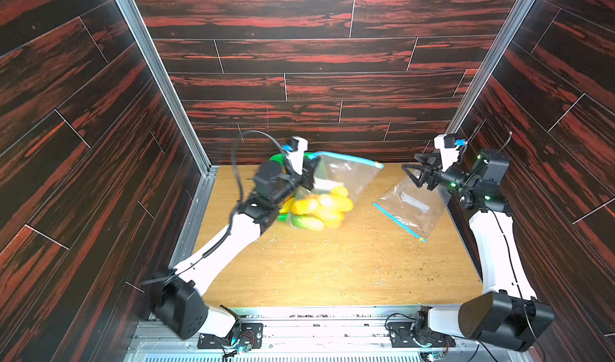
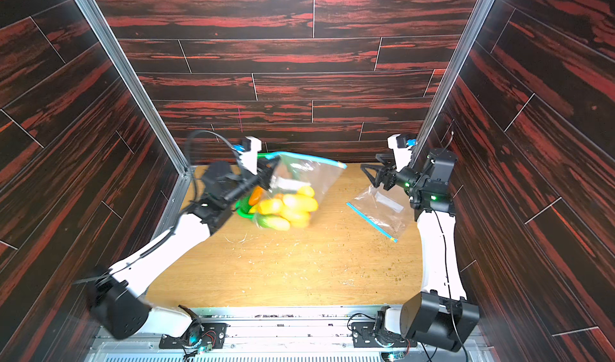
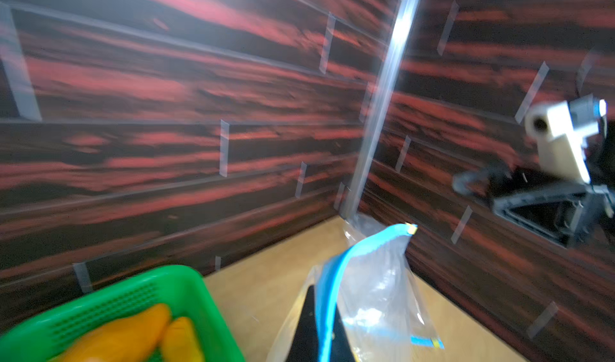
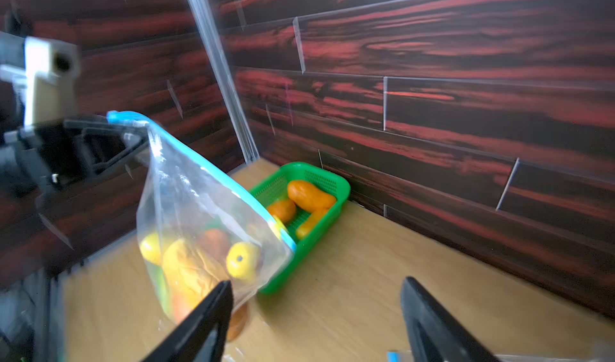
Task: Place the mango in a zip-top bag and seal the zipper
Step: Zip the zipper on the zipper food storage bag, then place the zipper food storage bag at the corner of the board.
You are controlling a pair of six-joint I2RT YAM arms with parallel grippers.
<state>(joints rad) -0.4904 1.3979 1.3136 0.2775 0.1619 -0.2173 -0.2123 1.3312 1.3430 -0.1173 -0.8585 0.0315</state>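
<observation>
A clear zip-top bag [image 1: 349, 177] hangs above the table's back left with several yellow mangoes [image 1: 327, 207] in its bottom. My left gripper [image 1: 311, 169] is shut on the bag's top corner, on the blue zipper strip [image 3: 336, 277]. In the right wrist view the zipper strip [image 4: 213, 174] runs as a single line along the bag's top. My right gripper [image 1: 411, 164] stands open and empty at the right, apart from the hanging bag. In the right wrist view its black fingers [image 4: 213, 307] frame bare table, with the mangoes [image 4: 189, 267] at one side.
A green basket [image 4: 339, 187] holding orange and yellow mangoes [image 4: 309, 195] sits in the back left corner behind the bag. A second, empty zip-top bag [image 1: 412, 207] lies flat on the table below my right gripper. Crumbs dot the wooden table [image 1: 332, 270]. Dark walls close three sides.
</observation>
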